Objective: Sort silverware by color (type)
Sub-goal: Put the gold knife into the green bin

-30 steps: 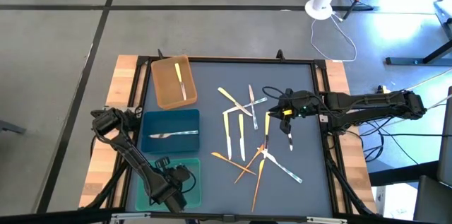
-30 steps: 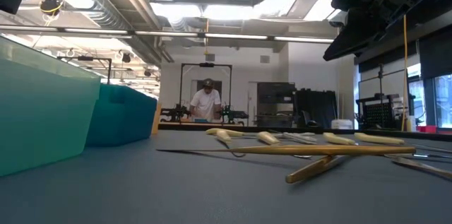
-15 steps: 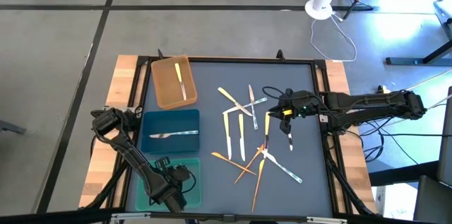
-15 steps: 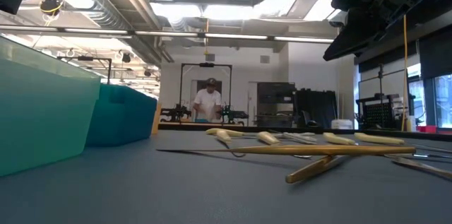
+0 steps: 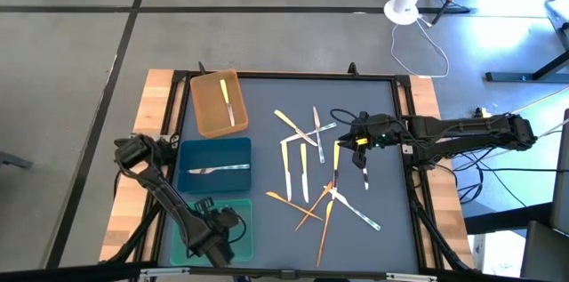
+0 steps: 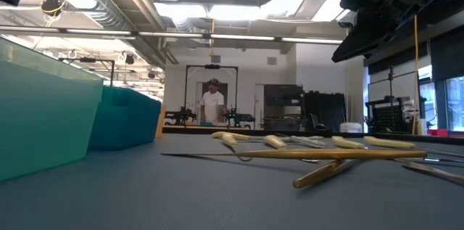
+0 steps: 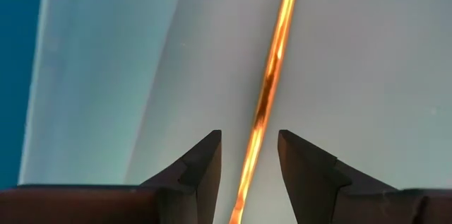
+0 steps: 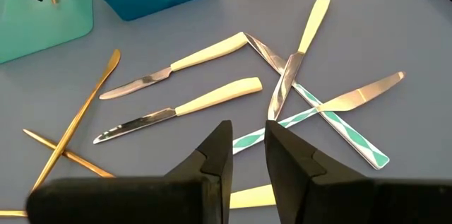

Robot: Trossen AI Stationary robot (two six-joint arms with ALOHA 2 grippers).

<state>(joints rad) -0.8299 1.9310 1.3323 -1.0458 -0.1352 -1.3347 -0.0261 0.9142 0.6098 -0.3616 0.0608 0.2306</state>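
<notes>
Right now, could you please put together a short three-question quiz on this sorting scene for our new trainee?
1. True or false: the brown tray holds a yellow-handled utensil.
2. Which tray is the left gripper over? A) brown tray B) blue tray C) teal tray
3. Fill in: the utensil between the left gripper's fingers is ______ in colour.

Key:
1. True; one yellow-handled piece lies in it.
2. C; the left gripper is down in the teal tray, at the table's near left, while the right gripper hovers above the loose silverware on the mat.
3. Orange-gold; the orange-gold utensil runs through the gap between the open fingers.
</notes>
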